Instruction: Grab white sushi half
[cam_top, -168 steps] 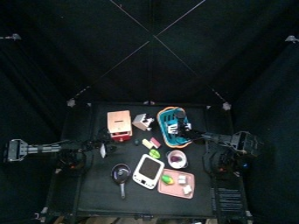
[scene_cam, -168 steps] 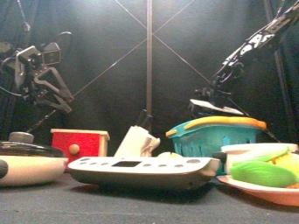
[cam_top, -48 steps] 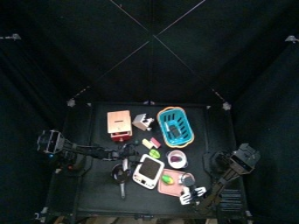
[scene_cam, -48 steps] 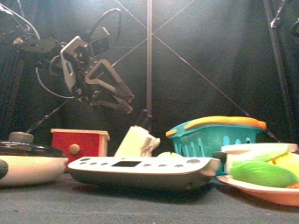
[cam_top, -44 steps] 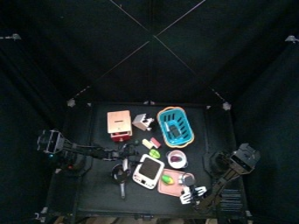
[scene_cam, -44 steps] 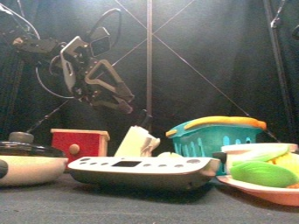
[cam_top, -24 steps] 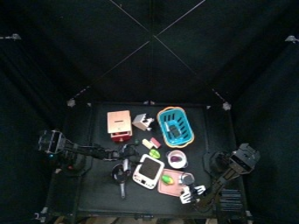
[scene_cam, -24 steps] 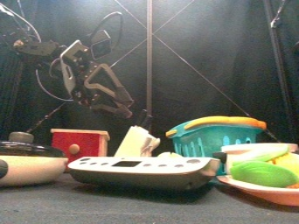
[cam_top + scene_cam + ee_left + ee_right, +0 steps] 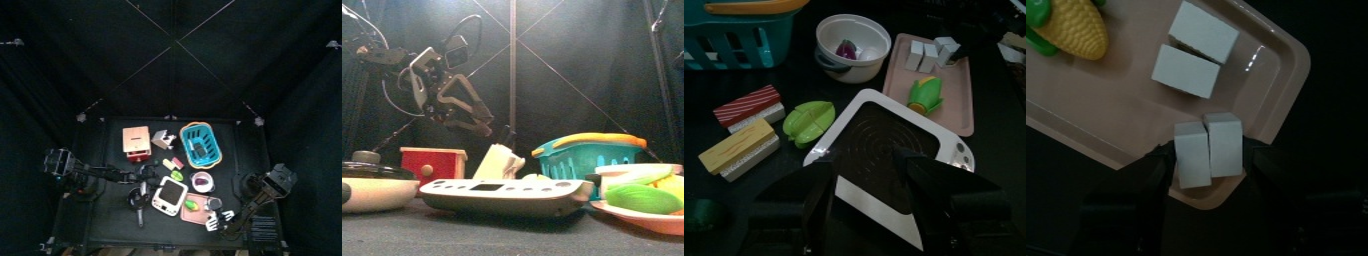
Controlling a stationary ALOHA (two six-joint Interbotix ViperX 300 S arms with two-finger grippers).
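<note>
Two arms from above: your right gripper (image 9: pixel 222 216) sits at the pink tray's (image 9: pixel 195 216) corner. Front: the left gripper (image 9: pixel 469 118) hangs high. Left wrist: its jaws gape, empty, over the glossy white stove (image 9: pixel 885 150). Right wrist: the jaws spread wide, gripping nothing, astride the matte, blocky white sushi half (image 9: pixel 1190 158) and its twin (image 9: pixel 1224 143). Closing could pinch both or skid them across the smooth plastic.

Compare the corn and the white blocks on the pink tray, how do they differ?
The corn is yellow with green husk; the white blocks are plain white. The corn is rounded and bumpy; the blocks are flat-sided and boxy. The corn is a single piece; the blocks come in two pairs, one pair between the right gripper's jaws. All lie on the pink tray.
</note>
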